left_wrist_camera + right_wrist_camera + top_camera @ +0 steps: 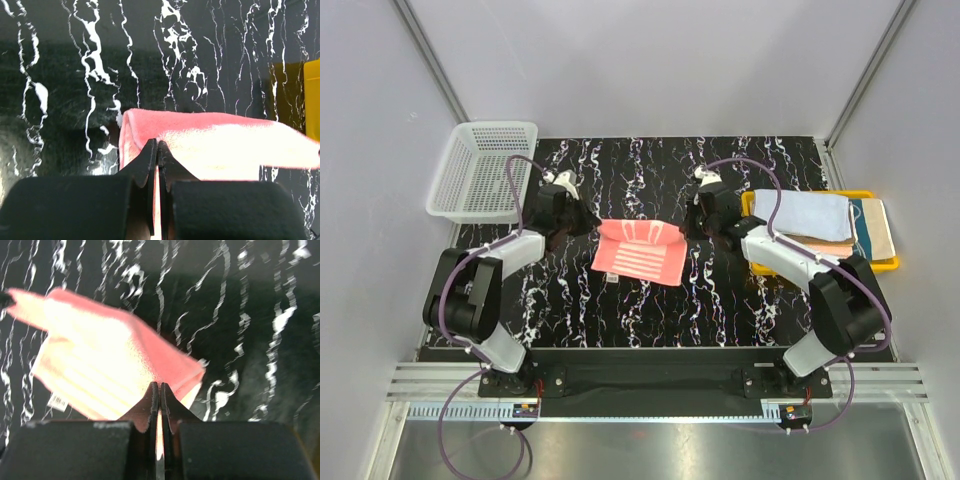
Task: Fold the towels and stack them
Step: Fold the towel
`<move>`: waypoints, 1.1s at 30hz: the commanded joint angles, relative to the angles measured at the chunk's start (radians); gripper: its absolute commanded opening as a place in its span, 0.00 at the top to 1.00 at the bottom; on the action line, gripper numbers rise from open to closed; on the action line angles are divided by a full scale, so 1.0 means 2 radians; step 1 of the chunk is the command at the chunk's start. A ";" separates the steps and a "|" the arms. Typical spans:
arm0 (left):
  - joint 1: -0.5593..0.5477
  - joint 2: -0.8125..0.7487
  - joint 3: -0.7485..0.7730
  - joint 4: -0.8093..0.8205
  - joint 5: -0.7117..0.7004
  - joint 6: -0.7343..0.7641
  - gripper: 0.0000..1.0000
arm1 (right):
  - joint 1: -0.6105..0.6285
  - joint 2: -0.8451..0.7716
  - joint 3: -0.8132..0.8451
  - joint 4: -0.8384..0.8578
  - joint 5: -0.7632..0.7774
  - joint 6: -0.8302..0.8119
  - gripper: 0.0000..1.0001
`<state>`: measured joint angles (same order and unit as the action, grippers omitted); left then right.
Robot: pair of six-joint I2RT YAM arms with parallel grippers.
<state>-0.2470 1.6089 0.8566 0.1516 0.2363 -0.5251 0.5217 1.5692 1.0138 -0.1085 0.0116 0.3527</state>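
Holding: both grippers closed on one coral pink towel [638,255] at mid-desk. The left gripper [582,222] pinches its far-left corner and the right gripper [693,228] its far-right corner. Each wrist view shows the jaws pressed together with pink cloth between them.

Edges and room:
- Desk [650,165] is dark with white marbling, walled by grey panels on the left, far and right sides.
- White mesh basket [480,170] sits at the far-left corner, well apart from the towel.
- Yellow tray [880,266] sits against the right side, just beyond the right gripper. It carries a stack with a light blue-white towel [800,212] on top, a pale peach towel [820,243] under it and a teal-and-cream towel [872,228] showing at the right.
- Bare desk shows in a wide band beyond the towel's far edge, between basket and tray. A narrower band lies between its near edge and the arm bases.

Towel attitude:
- The held edge runs left to right between the grippers, rolled over slightly.
- The white stripes run parallel to that edge.
- The free edge, with a small label, points toward the arm bases and is tilted a little to the left.
- The free edge touches the desk.
- The outline is oblong, clearly longer left to right.
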 commanded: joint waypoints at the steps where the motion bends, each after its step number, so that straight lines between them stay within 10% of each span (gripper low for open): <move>1: -0.003 -0.037 -0.016 0.022 -0.030 0.003 1.00 | 0.022 -0.028 -0.022 0.019 0.019 0.014 0.99; 33: -0.021 -0.132 -0.134 -0.008 -0.042 0.001 0.94 | 0.084 -0.075 -0.143 0.050 0.048 0.064 0.91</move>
<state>-0.2863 1.3624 0.6090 0.0986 0.1715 -0.5308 0.6819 1.4506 0.7380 -0.0475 0.0689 0.4648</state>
